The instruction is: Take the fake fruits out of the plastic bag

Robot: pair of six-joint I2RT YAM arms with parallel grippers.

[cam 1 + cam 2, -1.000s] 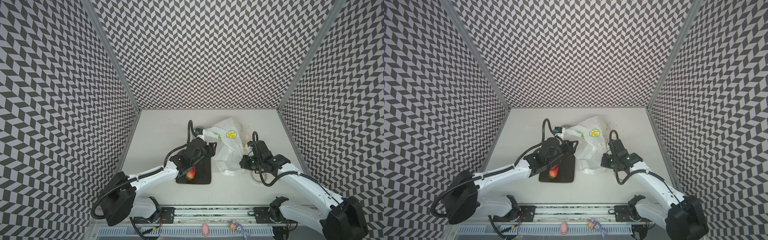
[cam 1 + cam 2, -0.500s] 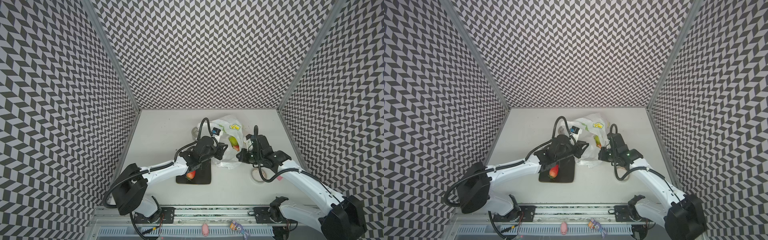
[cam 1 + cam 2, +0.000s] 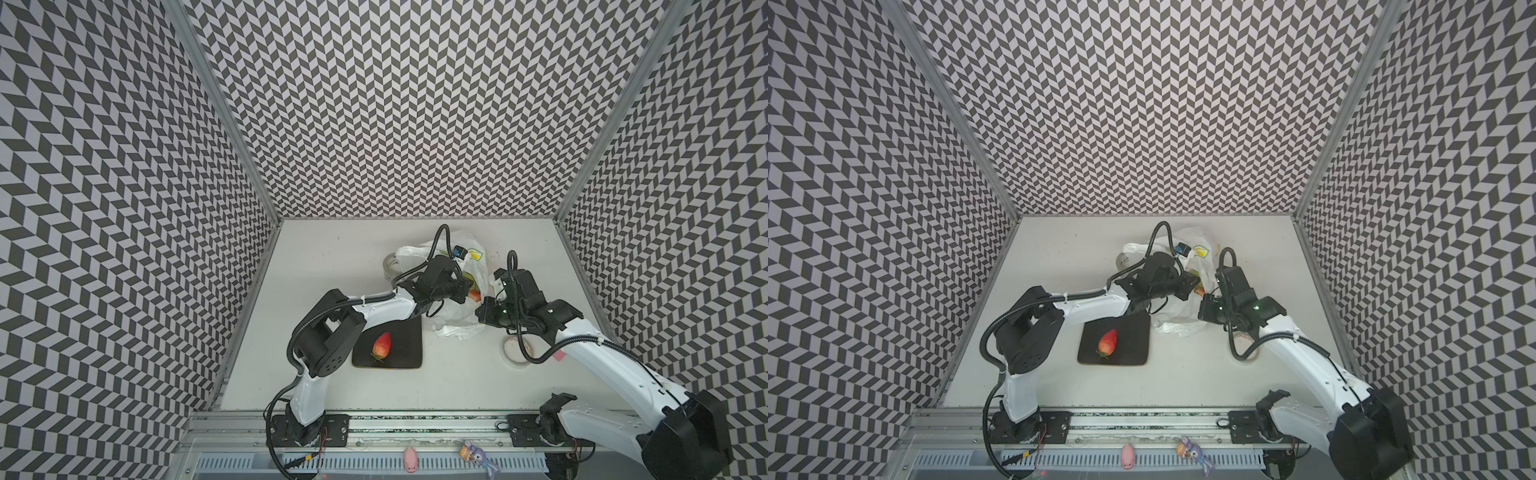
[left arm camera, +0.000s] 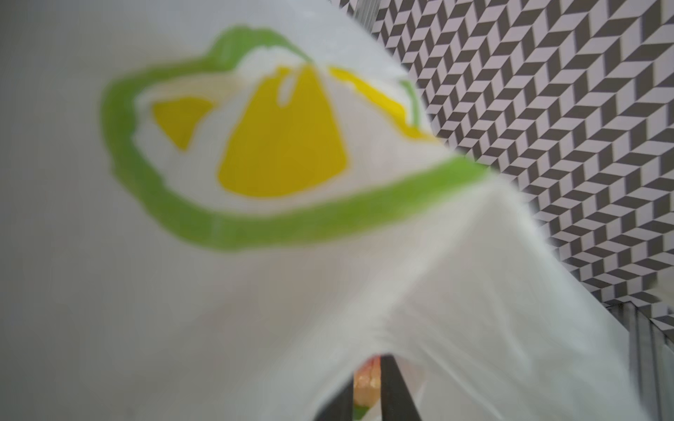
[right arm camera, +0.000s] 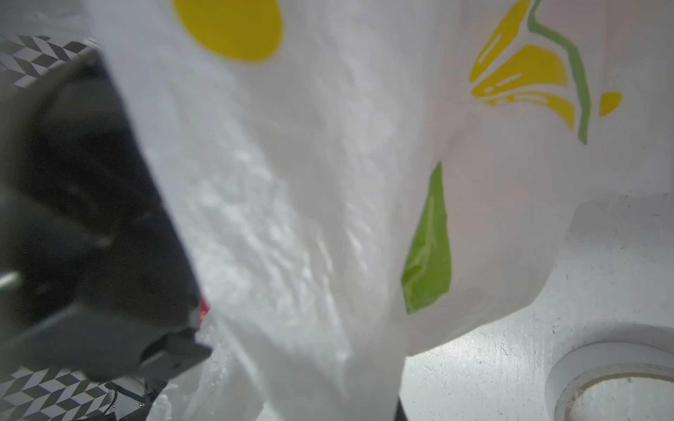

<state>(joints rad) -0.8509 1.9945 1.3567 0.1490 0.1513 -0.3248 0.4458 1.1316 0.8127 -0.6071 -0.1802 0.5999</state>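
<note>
Chevron-patterned walls enclose a pale worktop (image 3: pixel 332 266). In both top views the plastic bag (image 3: pixel 455 320) lies crumpled towards the back. The left tool (image 3: pixel 468 289) is in its mouth and the right tool (image 3: pixel 483 312) at its rim. One strawberry (image 3: pixel 382 345) lies on a black mat (image 3: pixel 405 353) beside the bag. Left wrist view: bag film drapes the fingers (image 4: pixel 395 393), which are nearly together on a pink-orange fruit (image 4: pixel 366 382). Right wrist view: the right tool is closed, with bag film gathered into it, and a tape roll (image 5: pixel 612 386) lies nearby.

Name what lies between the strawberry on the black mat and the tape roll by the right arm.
Mat surface, then bare table; the plastic bag flap stops just short of that stretch. Both top views show it.
</note>
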